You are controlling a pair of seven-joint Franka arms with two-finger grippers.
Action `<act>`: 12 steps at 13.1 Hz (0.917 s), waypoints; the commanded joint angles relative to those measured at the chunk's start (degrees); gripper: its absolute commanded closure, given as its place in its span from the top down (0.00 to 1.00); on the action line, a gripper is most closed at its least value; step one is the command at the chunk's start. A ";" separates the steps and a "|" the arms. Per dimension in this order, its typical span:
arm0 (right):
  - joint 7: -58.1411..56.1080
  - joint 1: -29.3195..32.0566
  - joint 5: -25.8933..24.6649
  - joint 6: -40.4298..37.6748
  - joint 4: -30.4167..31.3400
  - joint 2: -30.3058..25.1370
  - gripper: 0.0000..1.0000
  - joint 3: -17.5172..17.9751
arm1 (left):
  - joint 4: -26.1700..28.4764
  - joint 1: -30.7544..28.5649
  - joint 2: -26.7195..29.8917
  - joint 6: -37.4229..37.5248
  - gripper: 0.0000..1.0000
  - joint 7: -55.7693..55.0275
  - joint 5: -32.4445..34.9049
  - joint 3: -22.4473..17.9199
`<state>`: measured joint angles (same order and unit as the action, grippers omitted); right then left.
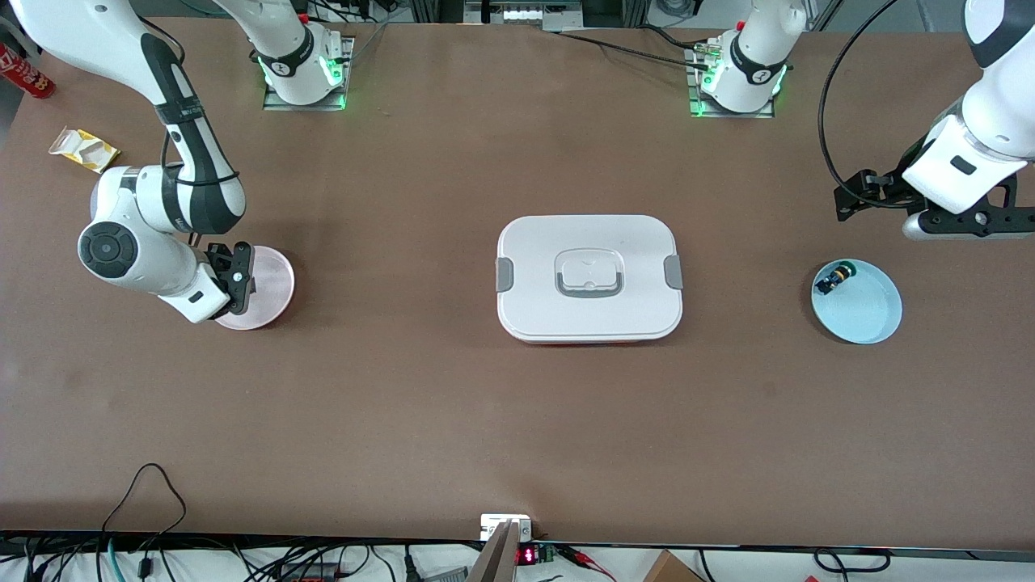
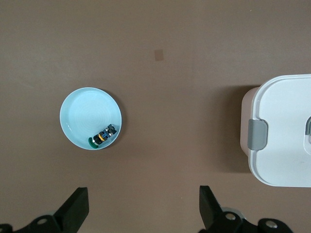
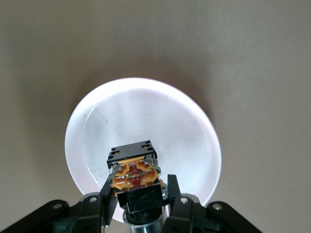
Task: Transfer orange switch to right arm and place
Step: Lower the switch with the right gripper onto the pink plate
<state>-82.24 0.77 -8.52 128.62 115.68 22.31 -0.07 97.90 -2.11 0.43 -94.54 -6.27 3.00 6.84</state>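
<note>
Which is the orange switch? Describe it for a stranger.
Go from the white lidded box to the pink plate at the right arm's end. Above it the right gripper clamps the orange switch: orange-tan end showing, unlike the green-capped switch in the blue plate.

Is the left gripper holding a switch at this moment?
No, the left gripper is open and holds nothing above the table.

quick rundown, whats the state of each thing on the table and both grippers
orange switch: held in the right gripper, over the pink plate
right gripper: shut on it
pink plate: nothing on it
left gripper: open, empty
blue plate: holds the green-capped switch
white box: lid on
</note>
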 commanded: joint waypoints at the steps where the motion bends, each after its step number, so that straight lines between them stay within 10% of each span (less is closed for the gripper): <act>1: -0.28 1.33 0.26 5.92 4.72 -0.78 0.23 0.42 | -1.22 0.44 -0.25 -0.12 1.00 -0.32 -0.80 -0.25; 12: -0.20 1.95 -0.09 15.78 8.95 0.45 0.23 -0.02 | -1.66 0.44 -0.16 1.36 1.00 -0.41 -0.89 0.19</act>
<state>-82.21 2.08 -8.51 142.69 123.28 23.09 -0.15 97.33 -1.98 0.39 -94.51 -6.27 3.00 7.11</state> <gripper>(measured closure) 0.555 0.000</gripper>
